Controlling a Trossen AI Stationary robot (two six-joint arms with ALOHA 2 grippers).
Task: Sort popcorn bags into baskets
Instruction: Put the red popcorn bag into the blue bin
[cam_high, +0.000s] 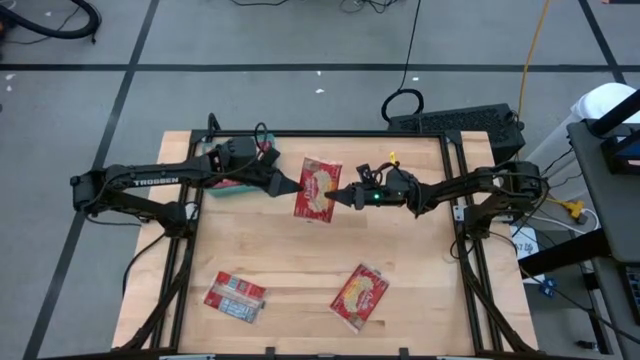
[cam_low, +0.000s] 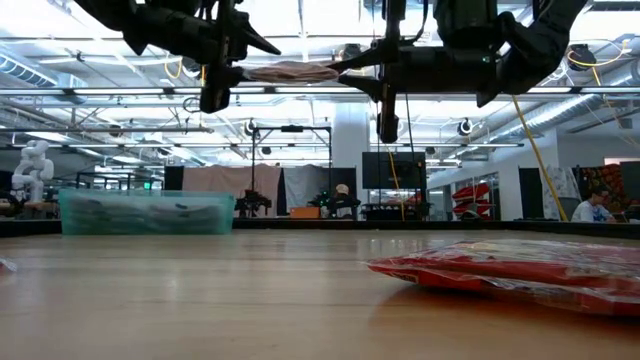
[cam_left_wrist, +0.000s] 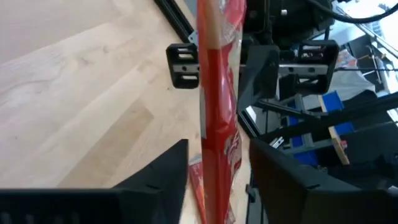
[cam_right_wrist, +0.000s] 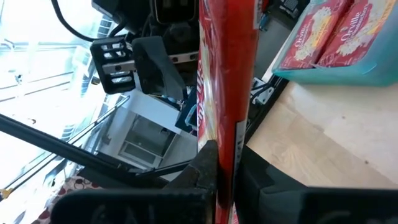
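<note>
One red popcorn bag (cam_high: 318, 188) hangs in the air over the table's far middle, lying flat and level in the low view (cam_low: 290, 72). My right gripper (cam_right_wrist: 227, 162) is shut on its right edge. My left gripper (cam_left_wrist: 217, 149) is open at the bag's left edge, one finger on each side with gaps showing. Two more bags lie flat on the table near the front: one label side up (cam_high: 235, 297), one picture side up (cam_high: 360, 295). The teal basket (cam_high: 232, 186) sits under my left arm and holds bags (cam_right_wrist: 329, 34). My right gripper pinches the bag's right edge (cam_right_wrist: 227, 134) between its two fingers. It comes in level from the table's right. The bag is lifted clear of the table and held flat, reaching out toward my left gripper.
The basket (cam_low: 147, 212) stands at the table's far left. The nearest lying bag (cam_low: 530, 270) fills the low view's right foreground. Bare wood spreads across the table's middle and near left. Black frame rails run along the table's edges.
</note>
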